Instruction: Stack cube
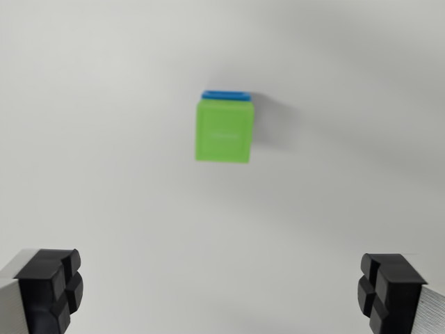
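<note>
ahead of the gripper (221, 292), centred between its 2 black fingertips (49, 285), a green cube (223, 132) sits on top of a blue cube (227, 94), with only a thin blue edge showing at the far side. the jaws are spread wide with nothing between them, well clear of the stack on the white table (104, 174).

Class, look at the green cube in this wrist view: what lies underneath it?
A blue cube sits under the green cube. Only a thin blue strip shows along the green cube's top edge; the rest of it is covered, so its full shape cannot be confirmed.
</note>
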`<state>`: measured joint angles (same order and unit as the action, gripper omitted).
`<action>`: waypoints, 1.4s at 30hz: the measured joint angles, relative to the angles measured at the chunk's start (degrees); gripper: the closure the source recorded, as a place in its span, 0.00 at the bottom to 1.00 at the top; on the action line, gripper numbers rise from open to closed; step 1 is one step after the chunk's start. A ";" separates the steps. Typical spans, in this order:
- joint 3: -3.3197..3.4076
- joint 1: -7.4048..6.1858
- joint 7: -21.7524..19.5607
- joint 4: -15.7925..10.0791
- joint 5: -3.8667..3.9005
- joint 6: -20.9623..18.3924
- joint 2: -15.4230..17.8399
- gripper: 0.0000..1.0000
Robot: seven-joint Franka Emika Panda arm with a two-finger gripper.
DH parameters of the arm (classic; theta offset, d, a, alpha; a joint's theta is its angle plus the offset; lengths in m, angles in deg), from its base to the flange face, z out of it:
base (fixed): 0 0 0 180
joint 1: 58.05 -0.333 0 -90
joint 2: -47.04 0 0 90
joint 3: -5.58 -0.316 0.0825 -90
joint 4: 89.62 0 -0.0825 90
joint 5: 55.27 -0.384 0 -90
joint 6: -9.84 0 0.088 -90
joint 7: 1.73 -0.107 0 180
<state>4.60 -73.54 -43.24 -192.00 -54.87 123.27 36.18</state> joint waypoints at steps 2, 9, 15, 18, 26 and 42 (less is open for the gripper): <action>0.00 0.00 0.00 0.54 0.00 -0.75 0.17 0.00; 0.00 0.00 0.00 1.81 0.00 -2.27 0.45 0.00; 0.00 0.00 0.00 2.35 -0.01 -3.01 0.61 0.00; 0.00 0.00 0.00 2.39 -0.01 -3.04 0.61 0.00; 0.00 0.00 0.00 2.39 -0.01 -3.04 0.61 0.00; 0.00 0.00 0.00 2.39 -0.01 -3.04 0.61 0.00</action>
<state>4.60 -73.54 -43.24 -189.61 -54.88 120.23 36.78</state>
